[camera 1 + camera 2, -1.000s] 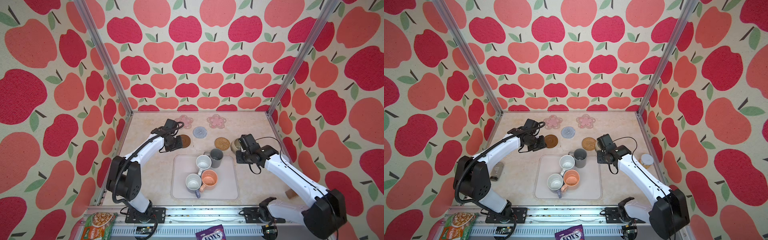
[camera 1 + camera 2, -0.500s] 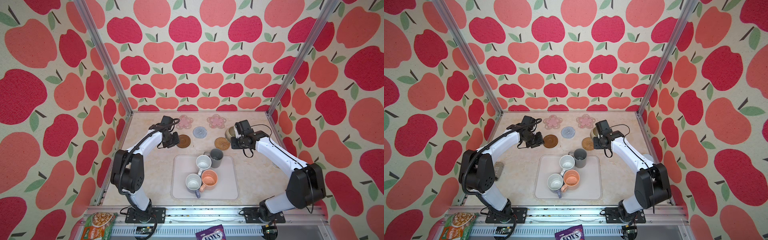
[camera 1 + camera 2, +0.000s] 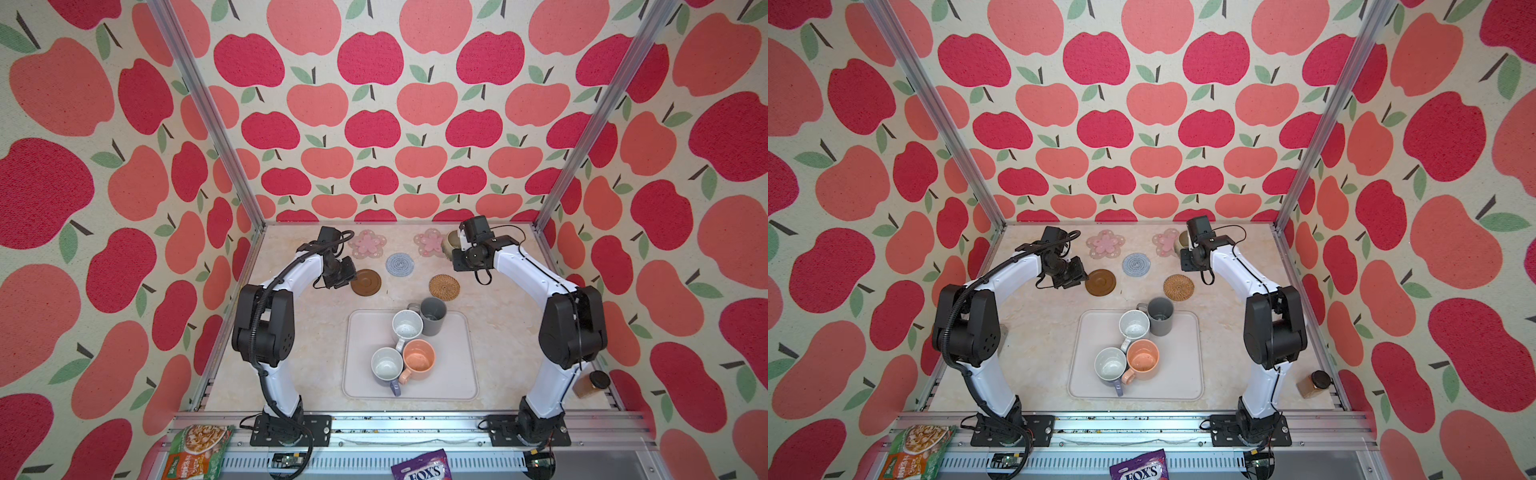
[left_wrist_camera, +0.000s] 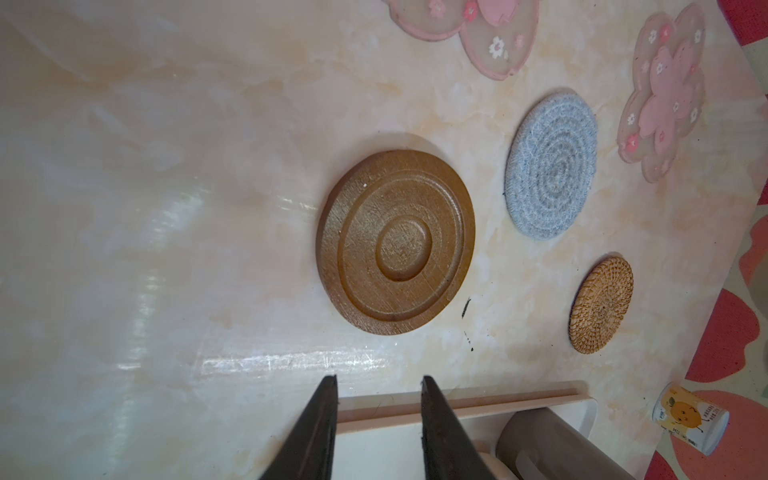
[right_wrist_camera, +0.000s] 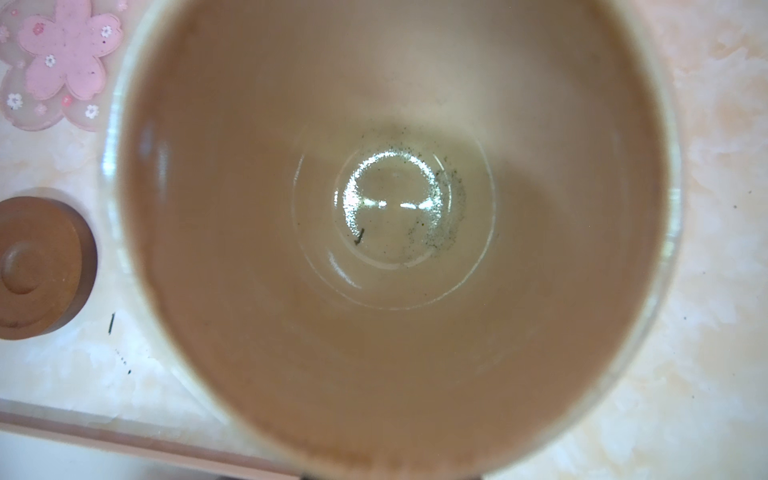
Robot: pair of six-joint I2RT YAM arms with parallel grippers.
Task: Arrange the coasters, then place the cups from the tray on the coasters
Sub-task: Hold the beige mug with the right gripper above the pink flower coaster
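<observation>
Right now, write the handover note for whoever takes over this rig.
Left gripper: open, empty, beside the brown coaster.
Right gripper: shut on the beige mug, next to the right-hand pink coaster, not yet set on it.
Done: five coasters laid out behind the tray, also the other pink coaster, the blue-grey coaster and the rattan coaster.
Left: no mug is on a coaster; the dark grey mug, white mug, lavender mug and peach mug stand on the tray.

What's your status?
Left end effector open, empty, near brown coaster. Right end effector shut on beige mug, beside pink flower coaster. Four mugs on tray. All coasters bare.
</observation>
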